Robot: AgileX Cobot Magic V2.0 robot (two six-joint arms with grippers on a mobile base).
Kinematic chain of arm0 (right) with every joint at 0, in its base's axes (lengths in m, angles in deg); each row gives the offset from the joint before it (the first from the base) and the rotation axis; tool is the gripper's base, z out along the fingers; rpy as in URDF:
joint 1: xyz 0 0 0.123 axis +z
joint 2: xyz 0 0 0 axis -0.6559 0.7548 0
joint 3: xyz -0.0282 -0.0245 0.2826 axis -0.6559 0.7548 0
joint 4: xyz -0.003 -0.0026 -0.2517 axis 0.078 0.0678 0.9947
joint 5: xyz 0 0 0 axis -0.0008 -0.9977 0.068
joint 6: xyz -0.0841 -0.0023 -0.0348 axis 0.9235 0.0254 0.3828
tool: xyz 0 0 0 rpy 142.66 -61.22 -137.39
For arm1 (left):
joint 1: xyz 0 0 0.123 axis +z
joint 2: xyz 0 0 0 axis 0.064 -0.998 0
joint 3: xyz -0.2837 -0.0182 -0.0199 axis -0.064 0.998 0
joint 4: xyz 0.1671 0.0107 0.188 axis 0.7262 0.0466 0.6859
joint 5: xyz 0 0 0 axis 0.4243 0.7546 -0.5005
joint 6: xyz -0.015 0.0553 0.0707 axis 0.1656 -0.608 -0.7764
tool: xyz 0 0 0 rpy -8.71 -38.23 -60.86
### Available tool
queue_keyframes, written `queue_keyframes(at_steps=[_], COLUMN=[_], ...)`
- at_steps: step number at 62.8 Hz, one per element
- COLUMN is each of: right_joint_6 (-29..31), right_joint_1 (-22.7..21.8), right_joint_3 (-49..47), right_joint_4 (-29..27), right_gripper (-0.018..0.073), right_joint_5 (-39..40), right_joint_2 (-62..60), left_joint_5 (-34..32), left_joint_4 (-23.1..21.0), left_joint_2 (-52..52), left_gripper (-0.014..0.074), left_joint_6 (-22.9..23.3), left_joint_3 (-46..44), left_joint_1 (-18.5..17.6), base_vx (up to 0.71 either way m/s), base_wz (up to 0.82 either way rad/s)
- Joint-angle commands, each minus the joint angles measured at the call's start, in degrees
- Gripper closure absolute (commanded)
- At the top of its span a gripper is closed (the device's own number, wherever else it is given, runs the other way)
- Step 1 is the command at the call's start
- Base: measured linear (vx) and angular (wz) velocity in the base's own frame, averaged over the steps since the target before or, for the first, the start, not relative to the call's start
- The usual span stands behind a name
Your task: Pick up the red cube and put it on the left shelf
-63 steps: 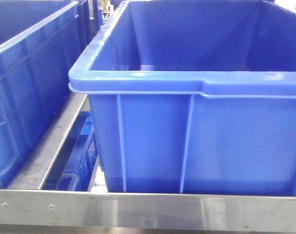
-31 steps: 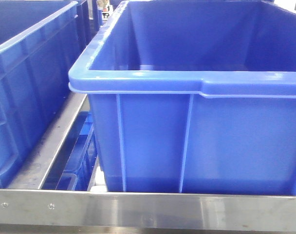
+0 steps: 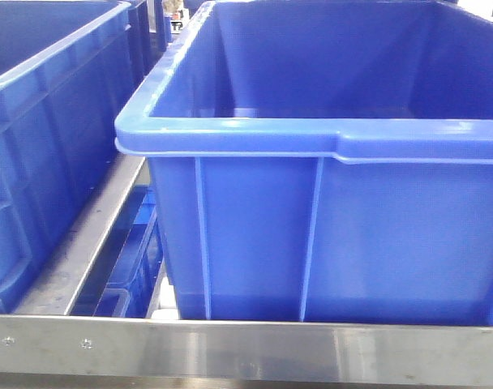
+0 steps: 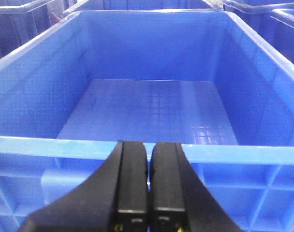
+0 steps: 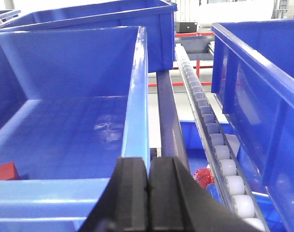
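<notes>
Red cube sits on the floor of a blue crate, at about 8 o'clock in the right wrist view, partly cut by the frame edge — not picked yet by the look of it. Right gripper hovers at the crate's near rim with its black fingers pressed together, nothing between them; left gripper likewise has fingers together and empty, parked just outside the near wall of another big crate whose gridded floor shows nothing in it. To do the pick well, I'd judge the right arm must part its fingers first, then swing toward 9 o'clock and drop inside the wall rather than clip the rim; the cube is close to the near wall, so a steep approach looks safer. Small red crumpled item lies at 4 o'clock below the rails — don't mistake it for the cube. Left shelf shows in the front view as a steel front bar with screws, open rails running back, ribbed blue crates on it. Roller track runs toward 12 o'clock between crates; room beyond is bright, blurred, hard to read.
</notes>
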State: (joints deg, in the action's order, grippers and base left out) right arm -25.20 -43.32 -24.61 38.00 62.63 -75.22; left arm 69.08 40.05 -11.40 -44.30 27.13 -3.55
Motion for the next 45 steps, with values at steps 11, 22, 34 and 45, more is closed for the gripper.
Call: queue_keyframes(at_steps=[11, 22, 34, 45], right_joint_6=[0.82, 0.82, 0.82, 0.82], right_joint_1=[-0.35, -0.35, -0.35, -0.35], right_joint_3=[-1.40, -1.40, -1.40, -1.40], right_joint_4=[0.33, 0.33, 0.33, 0.33], right_gripper=[0.0513, 0.0513, 0.0513, 0.0513], right_joint_5=[4.26, 4.21, 4.21, 4.21], right_joint_2=[-1.11, -1.11, -1.11, -1.11], left_joint_5=[-4.46, -4.46, -4.46, -4.46], left_joint_4=[-0.40, -0.40, -0.40, -0.40], left_joint_2=[0.74, 0.74, 0.74, 0.74], left_gripper=[0.0506, 0.0506, 0.0506, 0.0506], left_joint_6=[0.32, 0.32, 0.32, 0.32], left_joint_3=[1.36, 1.36, 1.36, 1.36], left_joint_1=[-0.06, -0.06, -0.06, -0.06], base_vx=[0.00, 0.00, 0.00, 0.00], base_wz=[0.00, 0.00, 0.00, 0.00])
